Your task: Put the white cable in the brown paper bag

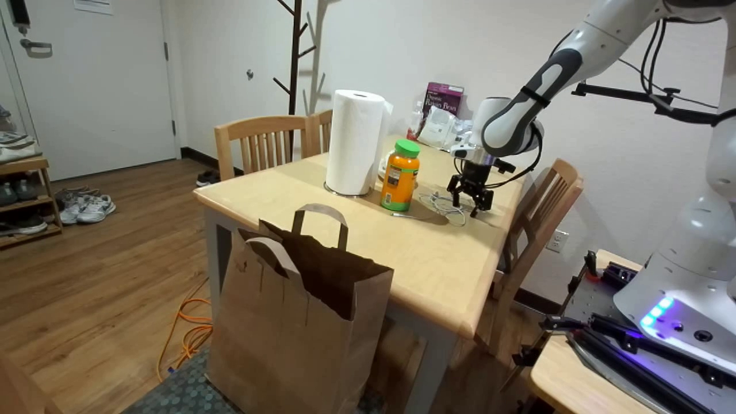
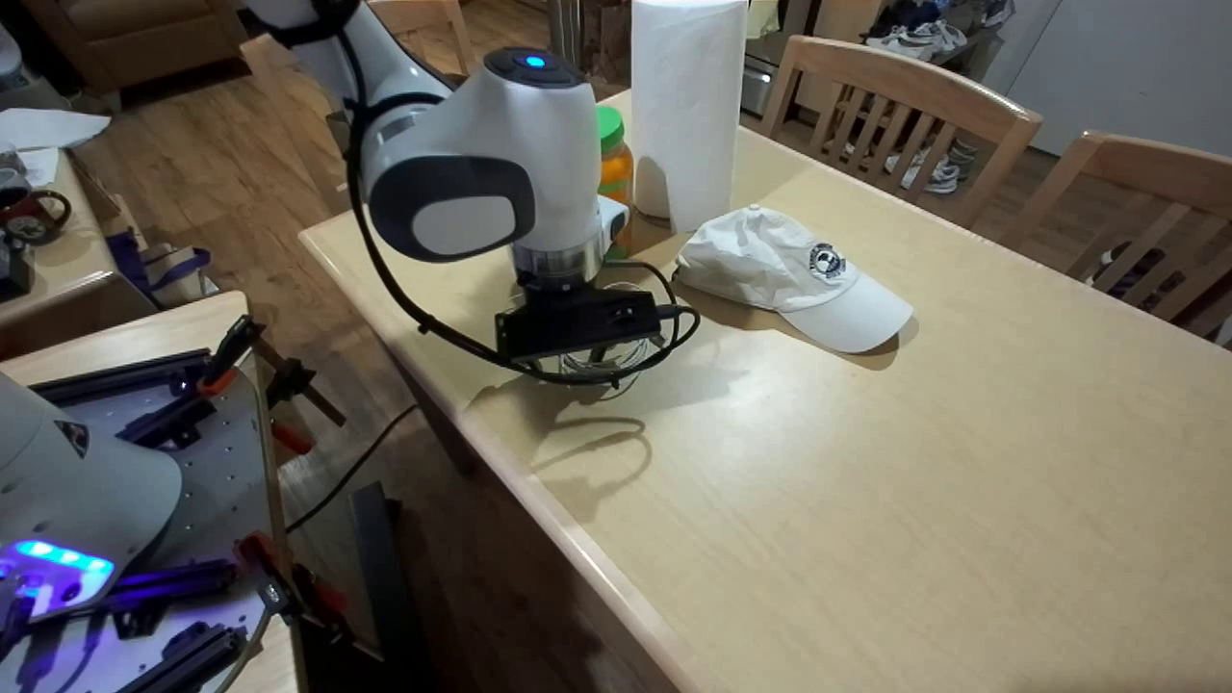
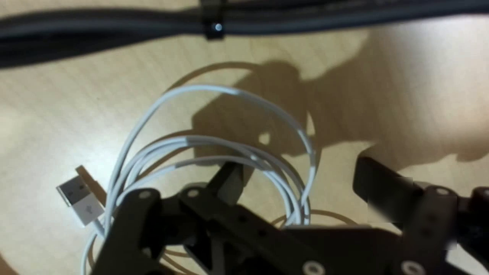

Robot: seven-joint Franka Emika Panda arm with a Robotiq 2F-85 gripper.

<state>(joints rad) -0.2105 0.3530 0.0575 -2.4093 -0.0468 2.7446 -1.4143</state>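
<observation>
At the worktop (image 1: 434, 261), the wide-spread tool (image 3: 300, 177) straddles strands of the white cable (image 3: 208, 140); closing low should gather them.

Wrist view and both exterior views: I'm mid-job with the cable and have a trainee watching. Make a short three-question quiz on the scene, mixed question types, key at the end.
1. True or false: the brown paper bag stands beside the table with its top open.

2. Fill in the blank: in the wrist view, the plug on the white cable is a ____ plug.

3. Multiple choice: the jaws of the gripper are
A) shut on the plug
B) shut on the brown paper bag
C) open, with part of the white cable seen between them in the wrist view

Key: 1. True; 2. USB; 3. C
</observation>
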